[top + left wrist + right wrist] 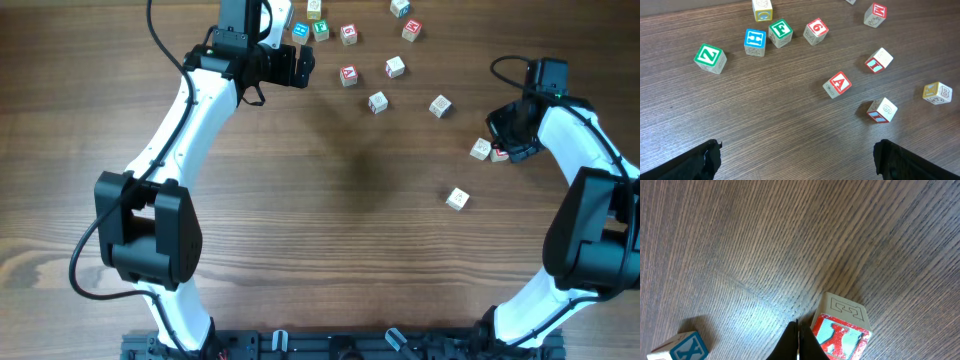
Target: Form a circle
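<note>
Several pale wooden letter cubes lie scattered across the far side of the table in a loose arc, not a closed circle. In the left wrist view I see a green Z (710,57), a blue H (755,41), a green F (780,32), a red 6 (816,31) and a red A (837,84). My left gripper (308,66) (797,160) hovers open and empty, just left of the red A cube (348,75). My right gripper (503,140) (796,342) is shut with nothing in it. Its tips rest against the left side of a red K cube (842,330).
A blue X cube (682,349) lies left of the right fingers. One cube (457,198) sits alone nearer the front, right of centre. A yellow B cube (937,93) lies at the right. Bare wood fills the table's middle and front.
</note>
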Robot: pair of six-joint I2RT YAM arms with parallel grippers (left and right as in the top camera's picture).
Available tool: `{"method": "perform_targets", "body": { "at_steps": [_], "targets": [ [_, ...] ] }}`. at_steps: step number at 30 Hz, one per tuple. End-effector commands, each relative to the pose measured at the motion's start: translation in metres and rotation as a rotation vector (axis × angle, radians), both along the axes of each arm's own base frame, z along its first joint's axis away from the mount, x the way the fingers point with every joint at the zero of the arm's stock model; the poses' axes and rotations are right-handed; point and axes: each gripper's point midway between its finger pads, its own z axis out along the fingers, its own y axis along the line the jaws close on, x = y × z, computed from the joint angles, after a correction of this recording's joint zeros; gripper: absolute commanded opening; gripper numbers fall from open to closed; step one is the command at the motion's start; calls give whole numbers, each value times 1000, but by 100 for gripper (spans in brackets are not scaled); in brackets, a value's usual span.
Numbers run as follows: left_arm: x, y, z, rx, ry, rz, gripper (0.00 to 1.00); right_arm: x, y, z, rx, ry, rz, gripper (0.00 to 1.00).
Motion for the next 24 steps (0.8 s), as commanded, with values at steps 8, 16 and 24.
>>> {"method": "perform_targets", "body": {
  "at_steps": [8, 16, 24],
  "targets": [
    [-2, -3, -6, -2, 16, -6, 100, -2, 1, -8, 0, 26, 20, 4],
    [-2, -3, -6, -1, 16, -6, 100, 2, 0, -7, -3, 8, 20, 4],
    [-2, -3, -6, -1, 16, -6, 100, -1, 1, -8, -1, 19, 20, 5]
  ]
}}
